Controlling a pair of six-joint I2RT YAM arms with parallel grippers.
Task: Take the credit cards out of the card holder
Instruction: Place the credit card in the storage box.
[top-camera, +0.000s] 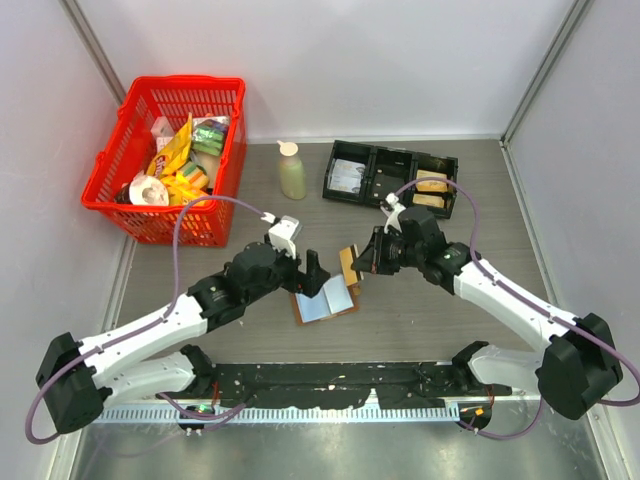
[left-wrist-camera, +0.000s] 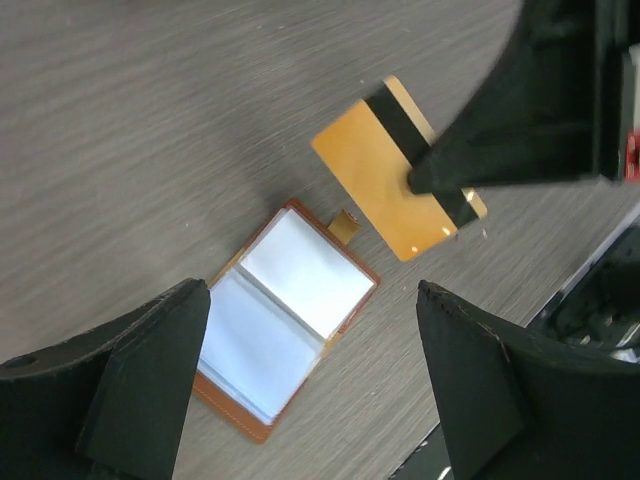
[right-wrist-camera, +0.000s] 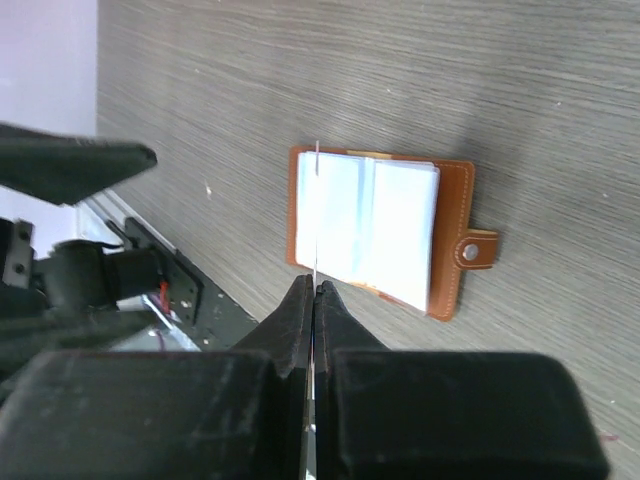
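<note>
Grey wood-grain surface, enclosed by plain white walls, joined by metal corner posts, softly lit.

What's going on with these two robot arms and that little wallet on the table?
The right tool is shut on an orange card and holds it in the air, clear of the card holder. The holder lies open and flat on the table with its pale pockets facing up, and no other card shows in them. The left tool hangs open above the holder, gripping nothing.
</note>
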